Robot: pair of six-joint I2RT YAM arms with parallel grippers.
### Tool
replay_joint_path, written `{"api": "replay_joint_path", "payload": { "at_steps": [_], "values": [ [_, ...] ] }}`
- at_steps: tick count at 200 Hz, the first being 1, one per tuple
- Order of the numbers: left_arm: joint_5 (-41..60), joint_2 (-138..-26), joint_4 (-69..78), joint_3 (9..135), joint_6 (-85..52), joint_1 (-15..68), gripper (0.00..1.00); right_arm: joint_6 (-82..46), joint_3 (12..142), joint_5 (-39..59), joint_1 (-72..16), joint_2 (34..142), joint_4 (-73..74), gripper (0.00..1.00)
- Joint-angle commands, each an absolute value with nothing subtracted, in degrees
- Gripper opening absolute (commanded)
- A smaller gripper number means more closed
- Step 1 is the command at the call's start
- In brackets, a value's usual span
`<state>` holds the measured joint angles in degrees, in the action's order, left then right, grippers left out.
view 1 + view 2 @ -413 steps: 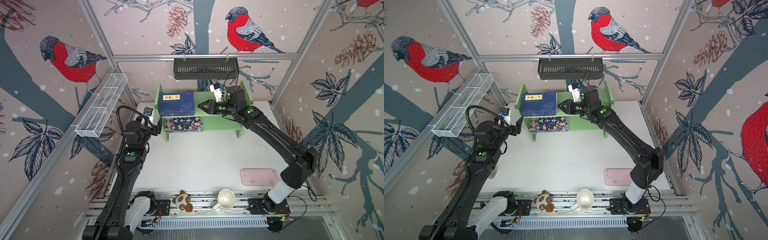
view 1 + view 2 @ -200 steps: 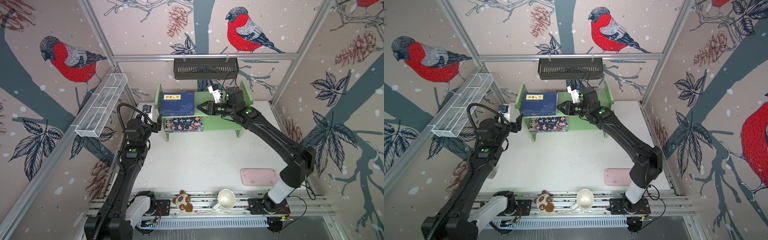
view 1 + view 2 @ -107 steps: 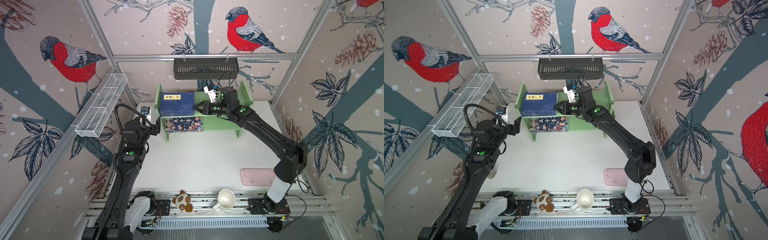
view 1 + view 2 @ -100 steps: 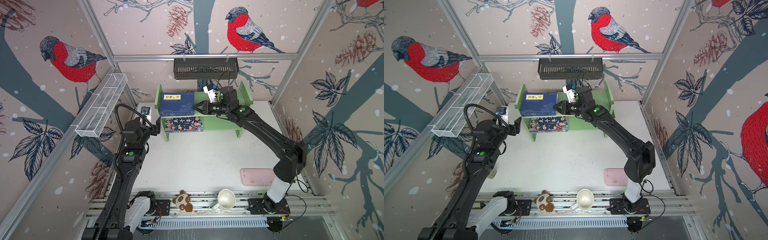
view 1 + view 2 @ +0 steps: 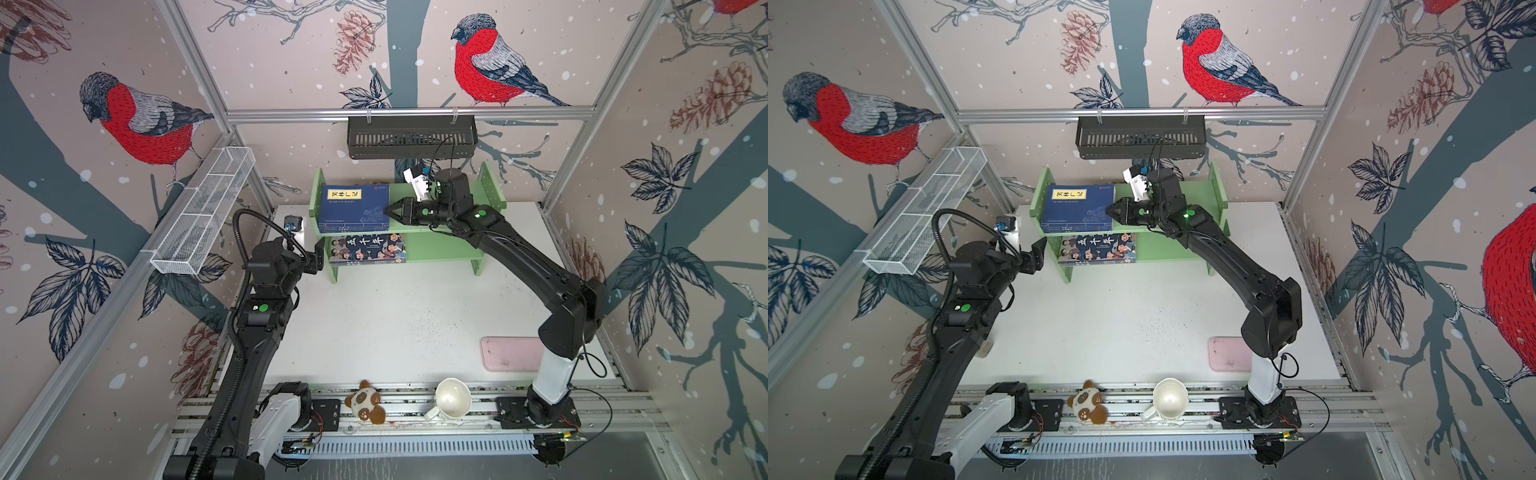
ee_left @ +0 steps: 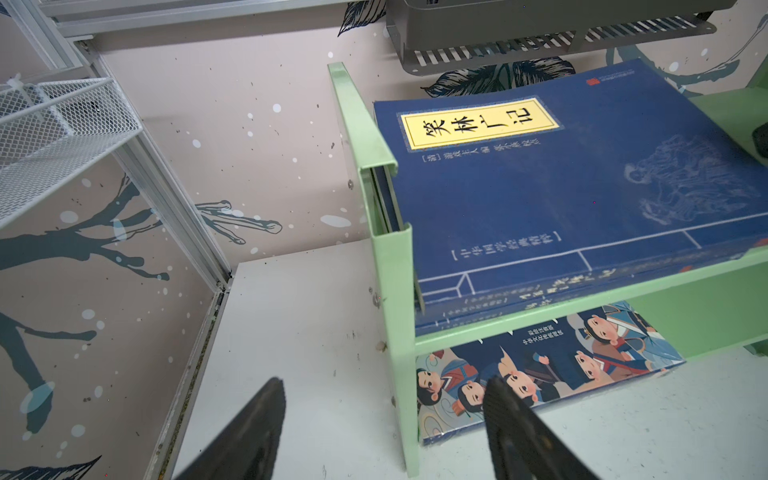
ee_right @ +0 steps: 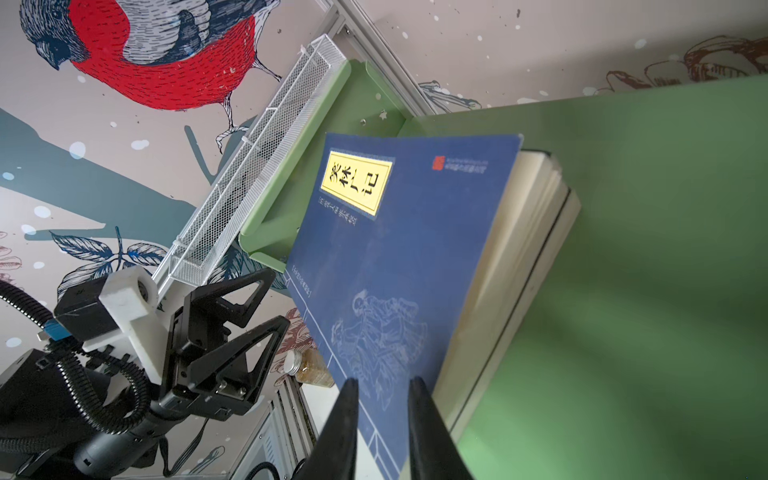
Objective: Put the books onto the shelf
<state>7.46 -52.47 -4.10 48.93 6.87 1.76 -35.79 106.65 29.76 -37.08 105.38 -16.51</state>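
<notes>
**Navy books [image 5: 355,208] on the upper tier**

The stack is being shown flat on the shelf's [image 5: 440,249] upper tier, with the cartoon book [image 5: 368,248] beneath. The covers are being judged thin, floppy and slick, so the stiffer spine edge is being preferred. The right gripper [image 5: 388,211] is being held nearly closed at the cover's edge, grip unclear. The left gripper [image 5: 319,259] is being held wide and empty.

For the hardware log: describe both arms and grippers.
Left arm and right arm: black links, white base segments, green dot markers. A ribbed black hose runs along the left one. Left gripper and right gripper: black tapered fingers, white camera brackets.
</notes>
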Motion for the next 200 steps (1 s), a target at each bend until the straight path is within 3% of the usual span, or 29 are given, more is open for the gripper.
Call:
{"api": "replay_joint_path", "payload": {
  "at_steps": [1, 200],
  "values": [
    [8.0, -52.4, -2.0, 49.0, 7.0, 1.8, 0.75, -34.4, 106.6, 26.8, -37.3, 103.8, -17.0, 0.24],
    [8.7, -52.1, -1.4, 49.0, 6.6, 2.0, 0.76, -33.0, 107.4, 26.5, -38.3, 106.0, -20.0, 0.2]
  ]
}}
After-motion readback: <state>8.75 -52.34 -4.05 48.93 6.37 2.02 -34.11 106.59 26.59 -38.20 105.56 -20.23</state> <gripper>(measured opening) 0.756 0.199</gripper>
